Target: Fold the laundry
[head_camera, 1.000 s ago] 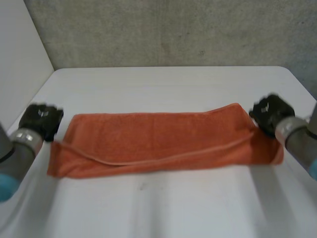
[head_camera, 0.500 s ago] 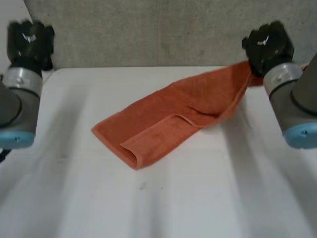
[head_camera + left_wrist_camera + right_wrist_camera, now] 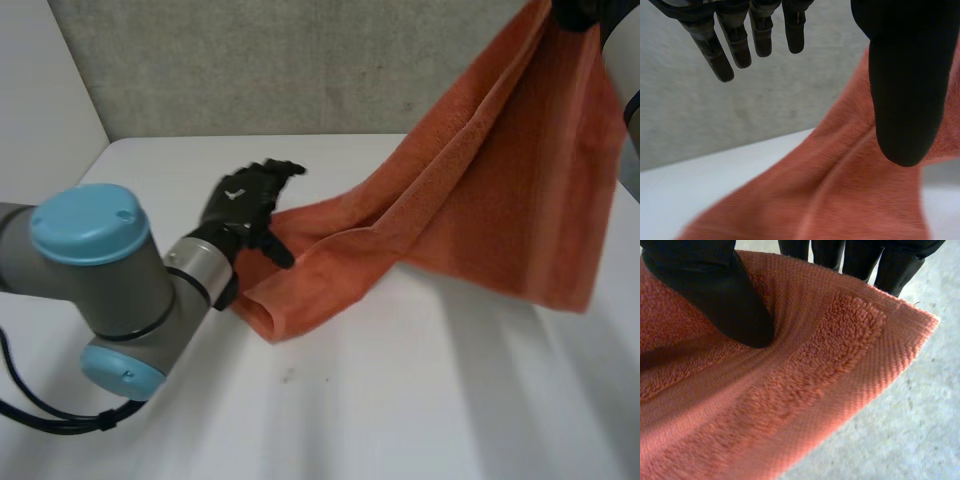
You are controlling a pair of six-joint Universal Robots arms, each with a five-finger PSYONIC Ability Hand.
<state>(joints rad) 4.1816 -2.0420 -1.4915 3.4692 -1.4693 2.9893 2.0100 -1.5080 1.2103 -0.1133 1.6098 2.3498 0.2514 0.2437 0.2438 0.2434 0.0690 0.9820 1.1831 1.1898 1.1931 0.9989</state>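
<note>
Smooth white surface (image 3: 420, 400), rough speckled grey wall (image 3: 300, 60) rising right behind its far edge, plain white panel (image 3: 40, 90) at the left side, soft even light

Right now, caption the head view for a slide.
The right hand holds one end of the orange towel high; open left hand is by its other end on the table.

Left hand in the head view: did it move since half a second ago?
Yes. The left hand came down from in front of the wall and rightward, to over the table beside the low end of the towel.
</note>
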